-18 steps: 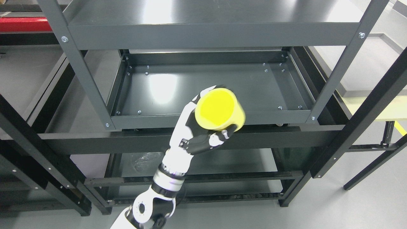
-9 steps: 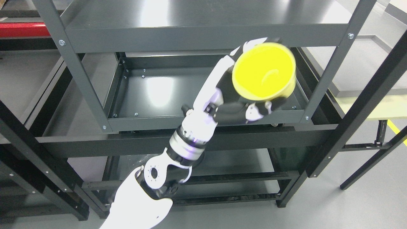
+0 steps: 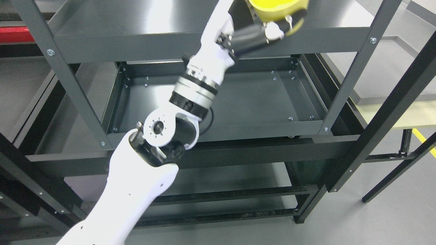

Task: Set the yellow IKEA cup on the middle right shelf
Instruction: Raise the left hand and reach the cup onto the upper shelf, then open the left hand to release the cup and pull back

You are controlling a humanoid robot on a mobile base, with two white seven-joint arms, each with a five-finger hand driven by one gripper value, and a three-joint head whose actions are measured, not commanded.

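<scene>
Above grey shelving (image 3: 211,41), left robot hand (image 3: 259,30) around yellow cup (image 3: 276,6)

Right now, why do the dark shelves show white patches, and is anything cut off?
Head view: the patches are glare from overhead lights on the glossy upper shelf and lower tray; the yellow cup in the left hand is cropped by the top edge.

Setting: an industrial workshop or robotics test lab. Indicators: a dark grey bolted steel shelving unit (image 3: 211,37) with angle-iron uprights and tray-style shelves; black steel frames (image 3: 385,112) standing just beside it on both sides; a smooth grey poured floor (image 3: 391,217) with a yellow marking stripe (image 3: 422,137) at the right edge; a red rail (image 3: 17,34) at the upper left corner.
</scene>
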